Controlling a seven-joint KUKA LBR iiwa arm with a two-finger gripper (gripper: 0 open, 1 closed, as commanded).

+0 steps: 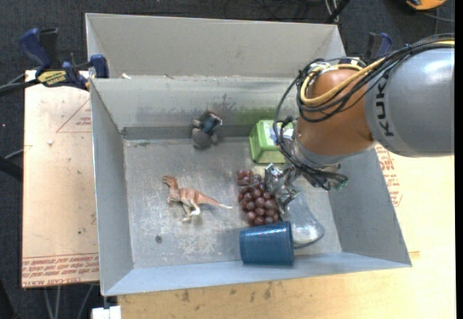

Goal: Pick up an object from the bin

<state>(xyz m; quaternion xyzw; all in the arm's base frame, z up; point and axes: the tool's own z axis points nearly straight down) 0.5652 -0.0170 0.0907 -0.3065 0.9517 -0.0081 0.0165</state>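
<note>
Six things in my bin (108,180): all loose on the grey floor, no real heap, so here's a quick rundown from the left.
Toy dinosaur (189,198): tan-orange little guy, left of centre, head to the left and tail pointing right toward the grapes. It's well apart from everything else.
Grey-blue lump (206,129): up against the back wall, behind the dino. Too small for me to say what it actually is.
Grape bunch (253,202): dark red, right of centre, sitting between the green box behind it and the blue cup in front of it. This is the thing nearest to me.
Green box (262,142): light green, near the back, just behind the grapes, with its right side tucked under my wrist.
Blue cup (268,245): lying on its side against the front wall, just in front of the grapes.
End effector (281,186): down low at the right edge of the grape bunch, right beside the upper grapes. Honestly can't tell whether it's released or clenched, or whether it's touching the grapes at all.
Clear thing (307,229): some see-through piece, just right of the cup, toward the front right corner.
Orange cover (336,111): that's my wrist, cables looped over it, hanging above the right back part of the bin.
</note>
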